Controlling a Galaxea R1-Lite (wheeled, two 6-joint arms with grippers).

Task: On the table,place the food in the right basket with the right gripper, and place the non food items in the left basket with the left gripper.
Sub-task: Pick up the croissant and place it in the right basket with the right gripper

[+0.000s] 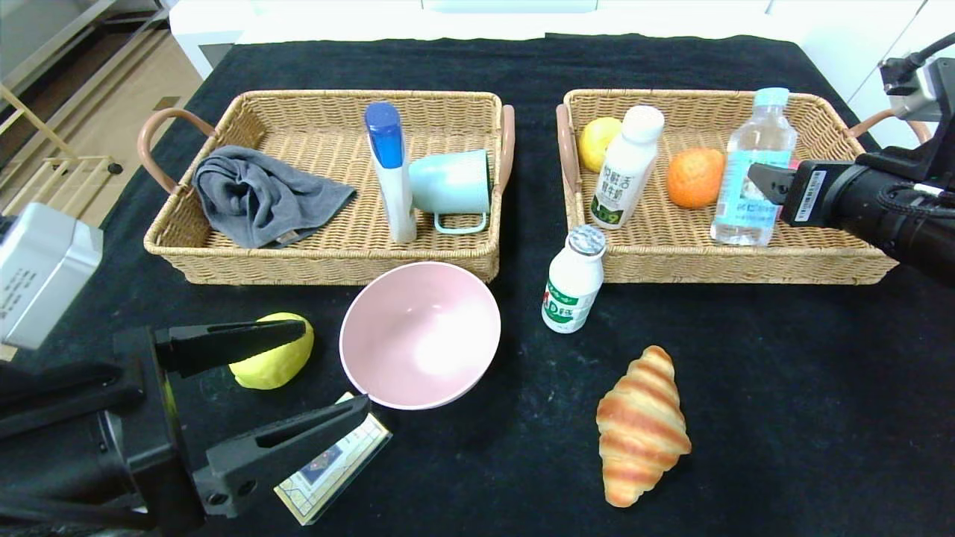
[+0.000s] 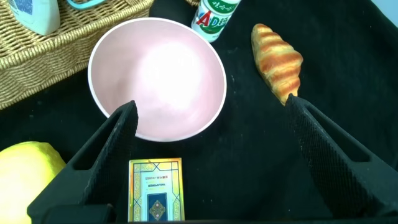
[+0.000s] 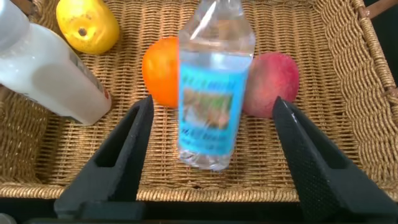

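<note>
My right gripper (image 1: 762, 181) is open over the right basket (image 1: 746, 262), its fingers on either side of a clear water bottle (image 3: 214, 93) without touching it. The bottle (image 1: 750, 179) stands in that basket beside an orange (image 1: 694, 177), a lemon (image 1: 598, 142), a white milk bottle (image 1: 627, 175) and a red peach (image 3: 273, 74). My left gripper (image 1: 333, 367) hangs open near the table's front left, over a card box (image 2: 155, 193) and the pink bowl (image 2: 158, 74). A croissant (image 1: 642, 425), a small drink bottle (image 1: 573, 280) and a yellow fruit (image 1: 272, 358) lie on the black cloth.
The left basket (image 1: 321, 265) holds a grey cloth (image 1: 261, 194), a blue-capped white bottle (image 1: 392, 171) and a teal mug (image 1: 451, 186) on its side. The silver box (image 1: 41, 272) at the left edge is the camera on my left arm.
</note>
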